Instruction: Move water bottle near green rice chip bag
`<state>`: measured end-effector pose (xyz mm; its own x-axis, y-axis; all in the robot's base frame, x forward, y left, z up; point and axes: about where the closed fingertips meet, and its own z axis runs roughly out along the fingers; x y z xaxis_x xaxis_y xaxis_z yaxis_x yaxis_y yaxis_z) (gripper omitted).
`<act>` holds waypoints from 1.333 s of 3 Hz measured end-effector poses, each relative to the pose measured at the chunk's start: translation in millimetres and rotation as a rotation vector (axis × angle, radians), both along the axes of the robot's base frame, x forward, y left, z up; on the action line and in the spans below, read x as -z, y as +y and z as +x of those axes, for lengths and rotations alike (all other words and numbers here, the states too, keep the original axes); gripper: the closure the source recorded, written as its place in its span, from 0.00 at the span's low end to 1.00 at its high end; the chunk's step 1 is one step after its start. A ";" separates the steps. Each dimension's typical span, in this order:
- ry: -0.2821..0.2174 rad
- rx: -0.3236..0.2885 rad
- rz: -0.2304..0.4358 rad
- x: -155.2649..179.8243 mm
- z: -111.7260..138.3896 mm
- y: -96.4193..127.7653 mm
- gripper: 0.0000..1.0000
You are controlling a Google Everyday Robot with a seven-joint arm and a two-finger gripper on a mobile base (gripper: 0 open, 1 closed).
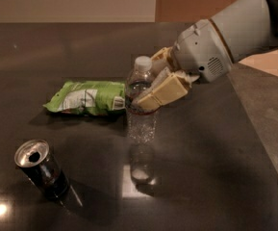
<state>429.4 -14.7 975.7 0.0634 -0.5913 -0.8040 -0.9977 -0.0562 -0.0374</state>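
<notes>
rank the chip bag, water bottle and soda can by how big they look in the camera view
1-2. green rice chip bag and water bottle look about alike: bag wider, bottle taller, clamped in the gripper beside the bag.
3. drink can, smallest though nearest the camera.
</notes>
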 end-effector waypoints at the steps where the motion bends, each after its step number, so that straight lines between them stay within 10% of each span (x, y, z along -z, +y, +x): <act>1: 0.012 0.023 0.013 5.2 25.0 6.6 1.00; 4: 0.021 0.058 0.007 25.1 57.9 12.3 0.72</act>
